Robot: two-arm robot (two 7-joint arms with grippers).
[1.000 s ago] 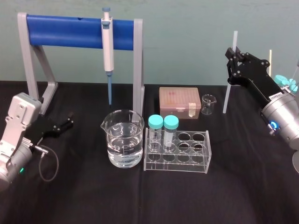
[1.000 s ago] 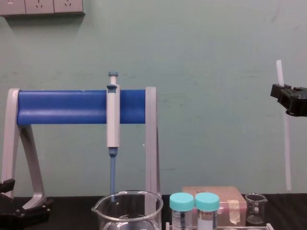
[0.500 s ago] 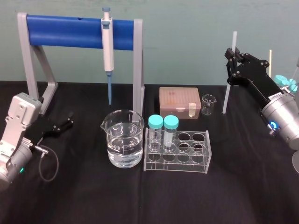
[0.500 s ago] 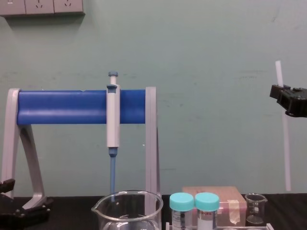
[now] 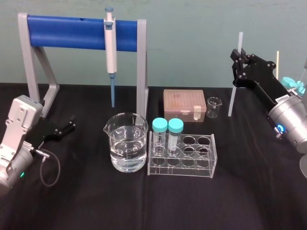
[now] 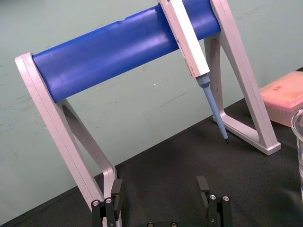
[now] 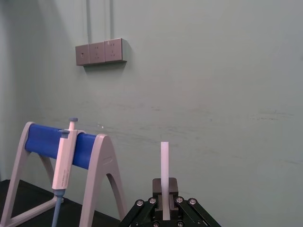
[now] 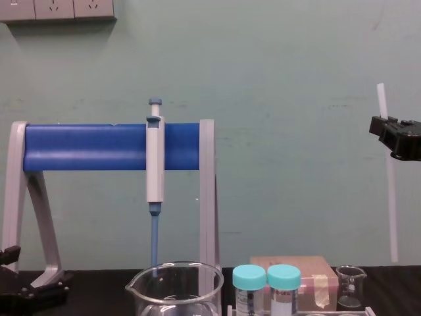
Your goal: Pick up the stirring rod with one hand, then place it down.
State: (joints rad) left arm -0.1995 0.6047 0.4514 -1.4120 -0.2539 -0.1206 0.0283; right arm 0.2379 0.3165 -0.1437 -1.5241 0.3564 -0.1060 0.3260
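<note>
I count from here, pcs per kind: 1 stirring rod (image 5: 232,100), 1 pipette (image 5: 111,48), 1 blue stand (image 5: 72,32), 2 beakers, i.e. big beaker (image 5: 126,143) and small beaker (image 5: 214,107), 2 capped tubes (image 5: 159,134), 1 tube rack (image 5: 201,153), 1 pink box (image 5: 183,104).

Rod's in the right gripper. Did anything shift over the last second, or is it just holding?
Barely. The right gripper, shut on the stirring rod, drifted very slightly toward the robot's left, carrying the rod with it. The rod is still held near upright. The left gripper stays parked and open at the left. The pipette, beaker and tube rack are unchanged.
</note>
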